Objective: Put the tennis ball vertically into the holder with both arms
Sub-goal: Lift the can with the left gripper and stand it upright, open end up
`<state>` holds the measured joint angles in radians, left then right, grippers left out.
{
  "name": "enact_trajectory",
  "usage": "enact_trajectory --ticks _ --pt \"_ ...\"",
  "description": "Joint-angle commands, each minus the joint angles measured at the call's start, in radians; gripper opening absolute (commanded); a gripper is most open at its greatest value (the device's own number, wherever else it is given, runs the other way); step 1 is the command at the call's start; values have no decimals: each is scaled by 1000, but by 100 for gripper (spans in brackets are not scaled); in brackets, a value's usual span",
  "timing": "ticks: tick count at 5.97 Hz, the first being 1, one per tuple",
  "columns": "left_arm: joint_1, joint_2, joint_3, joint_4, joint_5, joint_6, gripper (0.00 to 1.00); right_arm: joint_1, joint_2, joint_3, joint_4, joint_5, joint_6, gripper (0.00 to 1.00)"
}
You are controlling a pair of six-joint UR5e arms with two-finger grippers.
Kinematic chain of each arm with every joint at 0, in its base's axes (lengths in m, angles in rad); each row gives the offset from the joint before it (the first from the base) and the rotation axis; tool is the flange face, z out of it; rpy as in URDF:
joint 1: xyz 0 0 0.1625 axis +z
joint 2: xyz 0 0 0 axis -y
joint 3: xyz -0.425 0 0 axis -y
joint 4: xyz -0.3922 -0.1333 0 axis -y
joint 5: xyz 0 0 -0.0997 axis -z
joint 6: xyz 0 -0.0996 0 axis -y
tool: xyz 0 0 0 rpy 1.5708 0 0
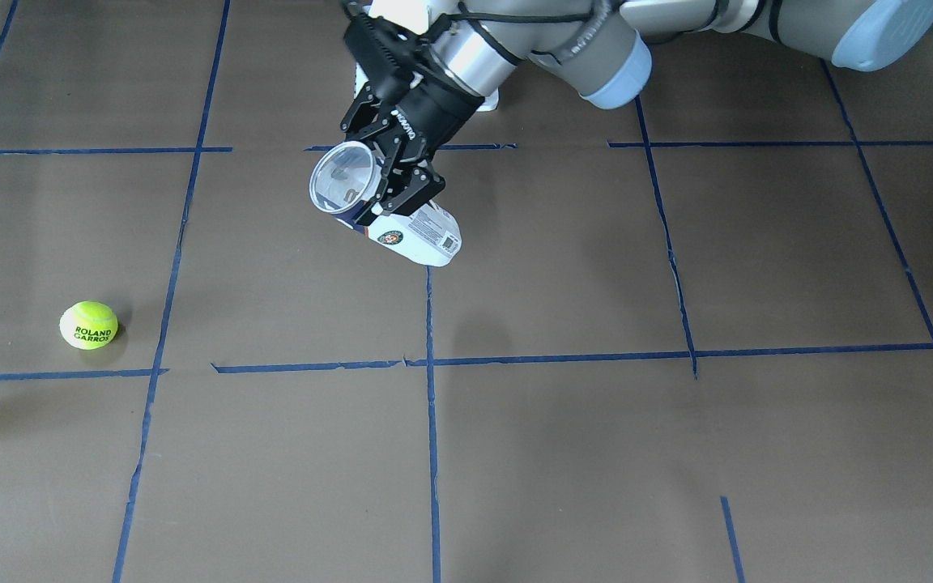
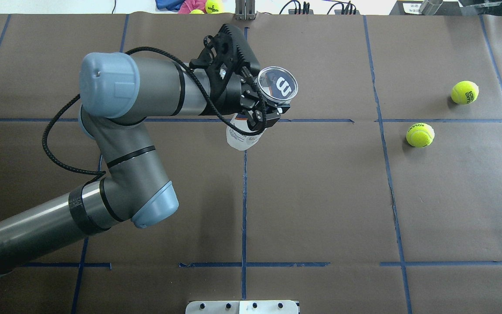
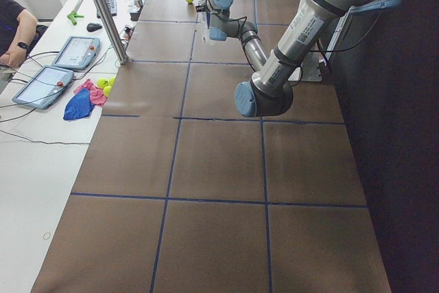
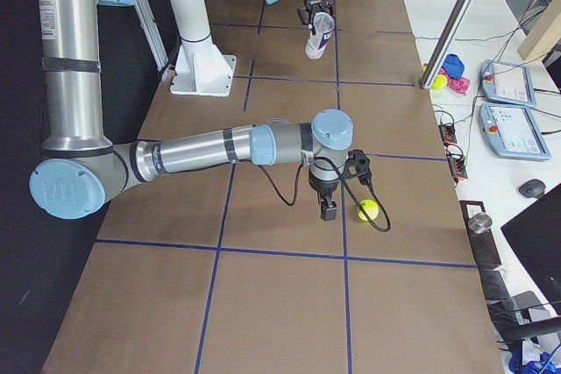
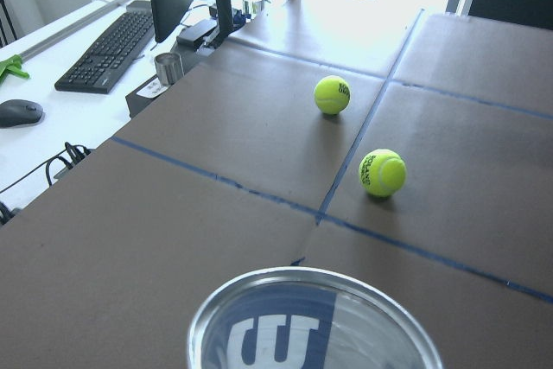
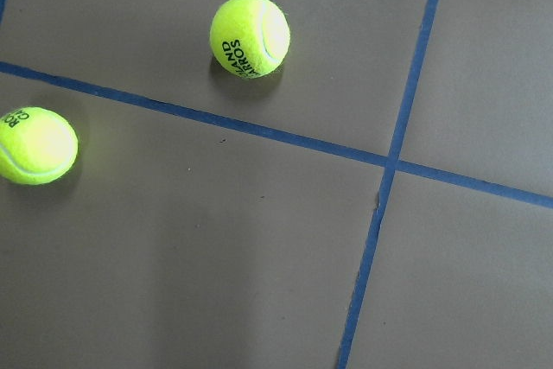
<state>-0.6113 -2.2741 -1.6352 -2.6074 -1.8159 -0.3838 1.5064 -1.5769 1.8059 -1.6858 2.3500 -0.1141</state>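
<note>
My left gripper [image 1: 389, 190] is shut on the holder [image 1: 422, 235], a white and navy tennis-ball can, gripped just below its silvery rim. The can hangs tilted above the table's middle, mouth up and open; it also shows in the overhead view [image 2: 242, 137] and the left wrist view [image 5: 311, 317]. Two yellow tennis balls [image 2: 420, 134] [image 2: 464, 92] lie on the table on my right side, also seen in the right wrist view [image 6: 250, 35] [image 6: 34, 144]. My right gripper [image 4: 329, 209] hangs low beside a ball [image 4: 367, 209]; I cannot tell whether it is open.
The white pedestal base [image 4: 203, 63] stands at the robot's side of the table. Beyond the far edge are an operators' desk with tablets [image 4: 504, 85], a keyboard [image 5: 108, 49], a small metal cup [image 5: 168, 66], cloths and spare balls [image 2: 214, 5].
</note>
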Motion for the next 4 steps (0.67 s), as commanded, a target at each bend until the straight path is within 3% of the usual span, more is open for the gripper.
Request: enact_trajectory --ticks 1,2,4 --pt "11 68 88 -350 77 -38 69 0 0 9 0 0 8 100" --pt "18 67 230 -537 87 -38 69 0 0 10 0 0 13 100" --pt "59 90 298 -628 127 -38 70 -2 0 12 0 0 14 100"
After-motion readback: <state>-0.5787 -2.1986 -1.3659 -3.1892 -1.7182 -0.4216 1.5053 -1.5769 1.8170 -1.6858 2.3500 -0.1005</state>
